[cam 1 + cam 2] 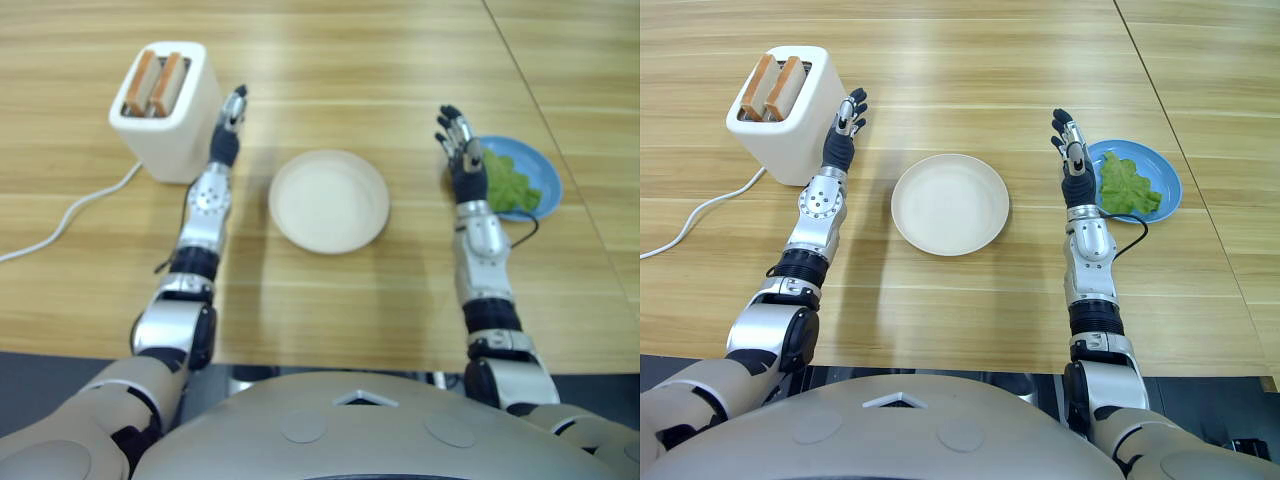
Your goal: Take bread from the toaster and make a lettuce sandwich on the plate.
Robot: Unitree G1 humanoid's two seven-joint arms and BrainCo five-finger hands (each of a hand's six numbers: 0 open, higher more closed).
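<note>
Two slices of toast (773, 85) stick up from the white toaster (790, 120) on the left side of the table (960, 40), well back from its near edge. Toast is likely light, stiff and crumbly, so pinch the top gently. The lettuce (1127, 183) on the blue dish (1167, 172) on the right side looks soft and floppy. The cream plate (950, 205) sits between them. The left hand (845, 125) is beside the toaster and the right hand (1070, 150) beside the dish. Both have straight fingers and hold nothing. No words can be read.
</note>
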